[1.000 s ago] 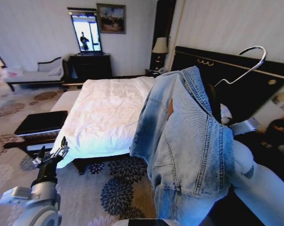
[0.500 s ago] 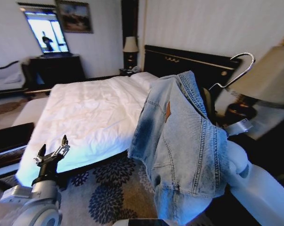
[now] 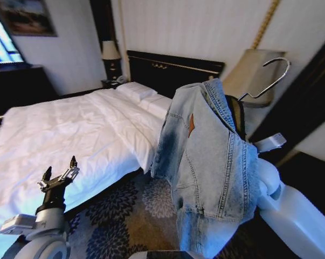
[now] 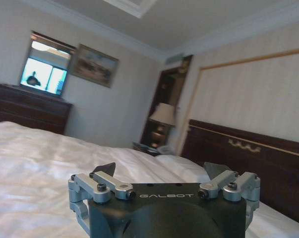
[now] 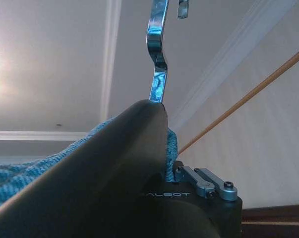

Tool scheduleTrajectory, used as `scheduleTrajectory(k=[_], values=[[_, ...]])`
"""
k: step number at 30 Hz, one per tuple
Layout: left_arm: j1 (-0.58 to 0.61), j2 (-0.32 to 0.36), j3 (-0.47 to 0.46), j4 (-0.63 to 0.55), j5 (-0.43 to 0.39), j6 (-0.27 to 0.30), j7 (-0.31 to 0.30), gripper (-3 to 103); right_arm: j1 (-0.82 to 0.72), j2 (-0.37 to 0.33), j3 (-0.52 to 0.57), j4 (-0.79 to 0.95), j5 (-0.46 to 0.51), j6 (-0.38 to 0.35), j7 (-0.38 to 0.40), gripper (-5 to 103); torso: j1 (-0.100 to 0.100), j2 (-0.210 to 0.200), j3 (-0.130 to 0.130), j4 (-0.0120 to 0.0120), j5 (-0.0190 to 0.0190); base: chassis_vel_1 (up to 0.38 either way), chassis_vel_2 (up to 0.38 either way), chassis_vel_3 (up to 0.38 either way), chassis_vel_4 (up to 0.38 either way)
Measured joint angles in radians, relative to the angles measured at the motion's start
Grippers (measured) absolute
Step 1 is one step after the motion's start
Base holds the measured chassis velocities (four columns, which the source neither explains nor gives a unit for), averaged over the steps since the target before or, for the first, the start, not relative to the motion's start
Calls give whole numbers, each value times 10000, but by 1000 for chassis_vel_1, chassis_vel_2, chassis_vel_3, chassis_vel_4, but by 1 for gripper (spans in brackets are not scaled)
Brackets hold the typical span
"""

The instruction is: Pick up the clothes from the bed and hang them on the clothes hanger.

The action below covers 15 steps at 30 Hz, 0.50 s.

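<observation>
Left gripper (image 3: 59, 175): nearest the head camera, at 7 o'clock, raised over the bed; fingers spread apart with nothing between them, an idle posture that suggests this arm is waiting while the other carries the load.
Same gripper, left wrist view (image 4: 159, 174): both dark fingertips stand well apart above the body, confirming it holds nothing.
Denim jacket (image 3: 208, 167): at 4 o'clock, draped over the hanger and off the bed, hanging down in front of the right arm; carried high, probably to keep the hem off the floor.
Clothes hanger (image 3: 267, 81): silvery hook rises at 2 o'clock above the collar; a dark shoulder of it shows inside the collar, the remainder covered by denim.
Right gripper (image 5: 201, 186): under the hanger's dark shoulder and denim; its fingers are clamped on the hanger.
Right arm (image 3: 291, 208): white link at 4 o'clock, partly behind the jacket.
Bed (image 3: 70, 135): white duvet from 9 to 11 o'clock, its near-left corner cut by the frame edge.
Headboard (image 3: 173, 67): black, at 12 o'clock.
Lamp (image 3: 110, 51): far, at 11 o'clock.
</observation>
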<state>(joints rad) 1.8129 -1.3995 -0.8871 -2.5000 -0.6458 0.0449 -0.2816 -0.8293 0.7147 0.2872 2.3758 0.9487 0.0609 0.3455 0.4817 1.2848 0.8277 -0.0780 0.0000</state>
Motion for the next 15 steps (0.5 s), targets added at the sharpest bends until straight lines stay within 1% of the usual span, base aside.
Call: scheduleTrajectory(k=[7, 15], values=[[84, -42, -37, 0, -55, -14, 5, 100, 52, 30, -73, -37, 35, 3, -4, 23, 0, 0, 0, 0, 0, -122, -126, -126, -133], [80, -77, 49, 0, -64, -34, 16, 100, -302, 67, 303, 78, 15, 3, -26, 23, -2, 2, 0, 0, 1, -122, -128, -124, -115]])
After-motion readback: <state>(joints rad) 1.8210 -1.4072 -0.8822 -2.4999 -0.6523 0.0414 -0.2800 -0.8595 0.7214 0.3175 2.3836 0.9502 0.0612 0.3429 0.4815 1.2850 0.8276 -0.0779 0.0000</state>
